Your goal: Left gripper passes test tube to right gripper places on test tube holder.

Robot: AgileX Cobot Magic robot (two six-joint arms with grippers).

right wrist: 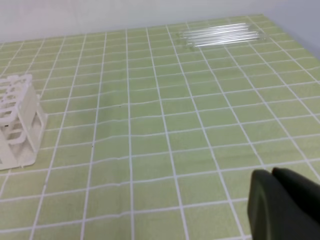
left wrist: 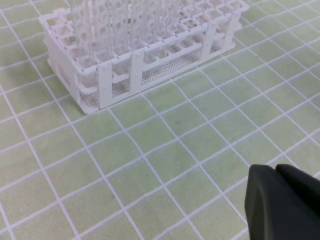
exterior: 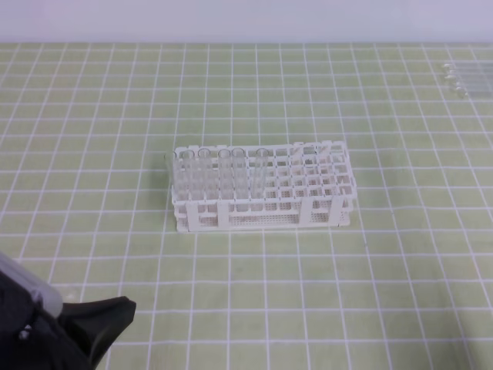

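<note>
The white test tube holder stands mid-table, with several clear tubes upright in its left half; it also shows in the left wrist view and at the left edge of the right wrist view. Several loose test tubes lie side by side at the far right, also in the right wrist view. My left gripper sits at the near left, well short of the rack, its fingers pressed together on nothing. My right gripper is shut and empty, far from the tubes; the exterior high view does not show it.
A green mat with a white grid covers the table. A pale wall runs along the far edge.
</note>
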